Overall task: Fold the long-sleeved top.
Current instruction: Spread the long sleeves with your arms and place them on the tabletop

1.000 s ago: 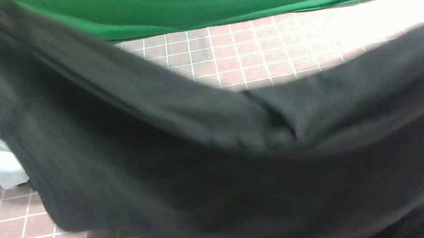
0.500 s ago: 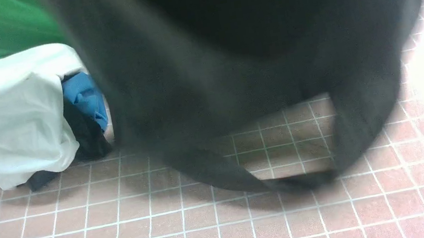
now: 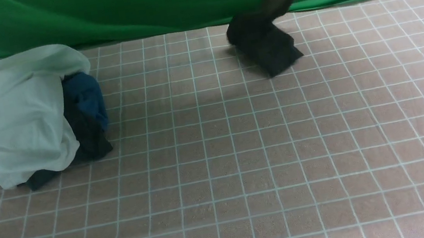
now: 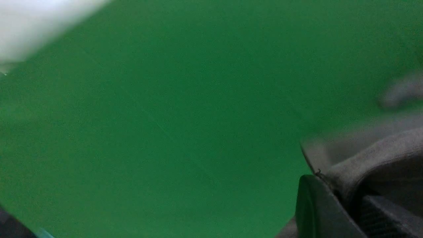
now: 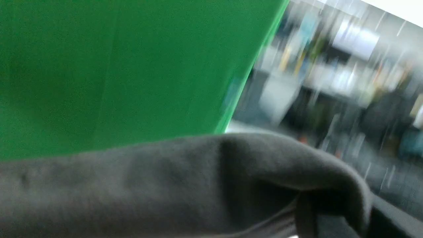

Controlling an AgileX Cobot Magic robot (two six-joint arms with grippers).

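The long-sleeved top [image 3: 269, 47] is lifted high. In the front view only a narrow dark hanging part shows, coming down from the top edge, with its bunched end resting on the far part of the gridded mat [image 3: 224, 168]. Neither gripper shows in that view. In the left wrist view my left gripper [image 4: 347, 195] is shut on a fold of the top's dark knit [image 4: 380, 155]. In the right wrist view the top [image 5: 165, 185] drapes over my right gripper [image 5: 343, 218] and hides most of its jaws, which pinch the cloth.
A white garment [image 3: 5, 119] lies heaped at the left of the mat, over a blue cloth [image 3: 83, 97] and a small dark charcoal cloth [image 3: 88, 139]. A green backdrop [image 3: 133, 7] hangs along the far edge.
The top, which filled the front view close to the camera, has swung up and away. Only its hanging end now shows at the far centre-right.
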